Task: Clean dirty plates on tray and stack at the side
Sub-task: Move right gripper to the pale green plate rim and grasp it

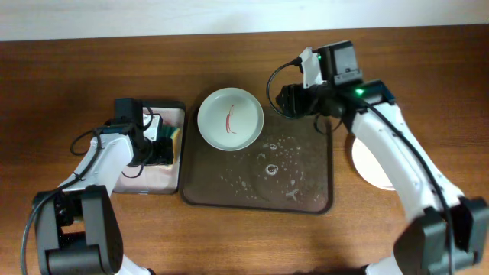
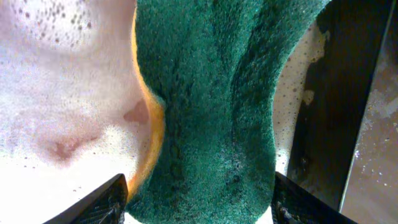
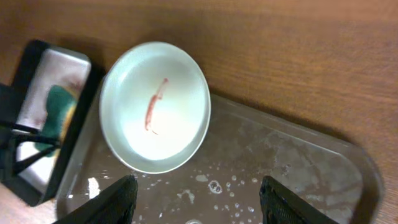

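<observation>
a: while the right gripper (image 3: 198, 193) hangs over the brown tray (image 1: 306, 191), where is the dirty plate?

b: the pale green plate (image 1: 218, 122) lies over the tray's ten o'clock corner, and its edge reaches past the rim there. a thin red-brown streak (image 3: 154, 106) runs across its middle.

a: is the gripper holding it?

b: no. in the right wrist view its fingers stand wide apart with nothing between them, above the wet tray floor at about five o'clock of the plate.

a: any other plate?

b: a white plate (image 1: 367, 164) sits on the wooden table (image 1: 61, 76) at three o'clock of the tray, partly under the right arm.

a: what's on the tray floor?

b: soapy drops and small bubbles (image 1: 271, 168), mostly toward the centre.

a: and the left side?

b: the left gripper (image 2: 199, 193) is over the black-rimmed sponge tray (image 1: 149, 182), at nine o'clock of the brown tray. its jaws are spread wide, with one finger at each side of the green-and-yellow sponge (image 2: 211, 93). i can't tell whether they touch it. pinkish foam covers the sponge tray floor around it.
</observation>
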